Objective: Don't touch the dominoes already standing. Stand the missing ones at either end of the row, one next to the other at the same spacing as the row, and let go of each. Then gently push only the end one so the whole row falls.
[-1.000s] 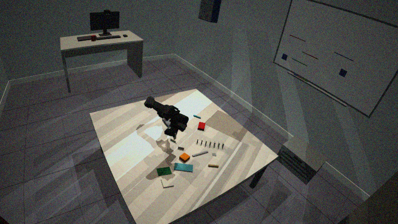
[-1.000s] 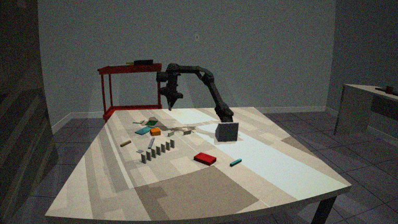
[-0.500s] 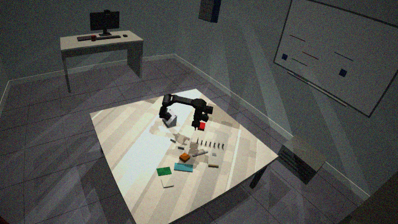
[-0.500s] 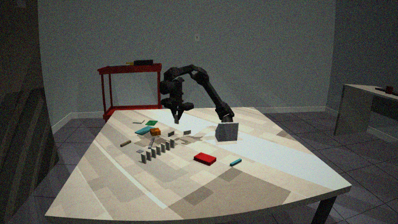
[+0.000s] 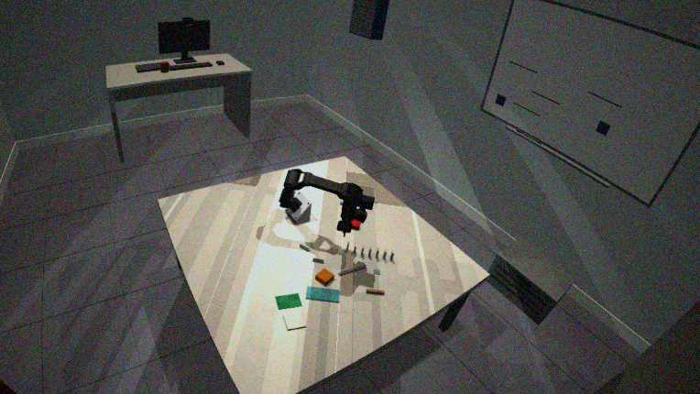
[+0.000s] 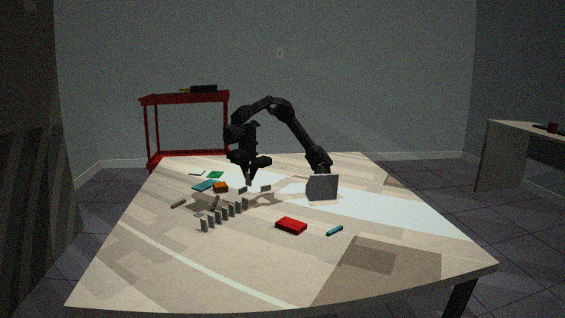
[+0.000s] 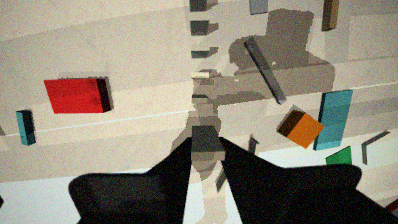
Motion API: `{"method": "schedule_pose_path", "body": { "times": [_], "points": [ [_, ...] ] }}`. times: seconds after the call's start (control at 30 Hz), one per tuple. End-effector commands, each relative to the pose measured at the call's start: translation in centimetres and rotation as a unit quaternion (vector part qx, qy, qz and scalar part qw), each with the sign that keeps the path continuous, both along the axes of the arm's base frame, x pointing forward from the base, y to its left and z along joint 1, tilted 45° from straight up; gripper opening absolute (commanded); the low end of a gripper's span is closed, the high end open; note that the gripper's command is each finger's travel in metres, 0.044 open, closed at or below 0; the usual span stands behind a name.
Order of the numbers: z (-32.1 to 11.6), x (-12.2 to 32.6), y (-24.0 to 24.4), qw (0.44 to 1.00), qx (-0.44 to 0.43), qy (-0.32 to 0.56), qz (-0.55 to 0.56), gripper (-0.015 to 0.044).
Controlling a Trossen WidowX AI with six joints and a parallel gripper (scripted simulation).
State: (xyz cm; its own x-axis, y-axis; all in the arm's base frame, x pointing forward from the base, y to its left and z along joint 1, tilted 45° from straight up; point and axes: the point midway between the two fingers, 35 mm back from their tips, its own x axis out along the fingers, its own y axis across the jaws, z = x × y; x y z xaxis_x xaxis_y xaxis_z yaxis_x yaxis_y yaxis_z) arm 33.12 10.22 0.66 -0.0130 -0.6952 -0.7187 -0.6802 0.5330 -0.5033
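Dominoes (image 5: pixel 369 254) (image 6: pixel 225 213) (image 7: pixel 200 28), seven of them, stand upright in a spaced row at the near part of the desk (image 5: pixel 255 352) (image 6: pixel 256 268) (image 7: pixel 150 30), seen from the exterior side. The teal bar (image 5: pixel 341 202) (image 6: pixel 334 230) (image 7: pixel 25 128) and red block (image 5: pixel 355 224) (image 6: pixel 291 225) (image 7: pixel 75 95) lie off to the row's right there. Just beside the row, on its other side, are a grey chip (image 5: pixel 376 271) (image 6: pixel 198 214) (image 7: pixel 258 6) and a grey strip (image 5: pixel 352 269) (image 6: pixel 214 203) (image 7: pixel 265 70), with a tan bar (image 5: pixel 375 291) (image 6: pixel 178 203) (image 7: pixel 330 15) farther left. Beyond the row lie two loose pieces, one (image 5: pixel 318 260) (image 6: pixel 242 190) (image 7: pixel 254 144) near the orange block (image 5: pixel 323 277) (image 6: pixel 220 186) (image 7: pixel 305 130), the other (image 5: pixel 304 247) (image 6: pixel 265 188) (image 7: pixel 221 181) to its right. The tool (image 5: pixel 344 231) (image 6: pixel 248 178) (image 7: pixel 204 141) is closed on a domino, held above the desk near the row's far end. Past the orange block come the teal slab (image 5: pixel 322 294) (image 6: pixel 205 184) (image 7: pixel 334 120) and green square (image 5: pixel 288 300) (image 6: pixel 214 174) (image 7: pixel 340 156); behind the desk stands a red cart (image 6: pixel 185 97).
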Motion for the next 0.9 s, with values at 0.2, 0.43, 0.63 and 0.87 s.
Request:
{"method": "schedule_pose_path", "body": {
  "times": [0.2,0.43,0.63,0.87],
  "points": [
    [-3.2,-0.1,-3.4,1.000,-0.004,0.002,0.003,0.0107],
    [-5.4,-0.6,-5.8,1.000,-0.006,0.002,0.002,0.0107],
    [-6.1,-0.8,-6.7,1.000,-0.007,0.002,0.002,0.0107],
    [-6.1,-0.8,-6.7,1.000,-0.007,0.002,0.002,0.0107]
  ]
}}
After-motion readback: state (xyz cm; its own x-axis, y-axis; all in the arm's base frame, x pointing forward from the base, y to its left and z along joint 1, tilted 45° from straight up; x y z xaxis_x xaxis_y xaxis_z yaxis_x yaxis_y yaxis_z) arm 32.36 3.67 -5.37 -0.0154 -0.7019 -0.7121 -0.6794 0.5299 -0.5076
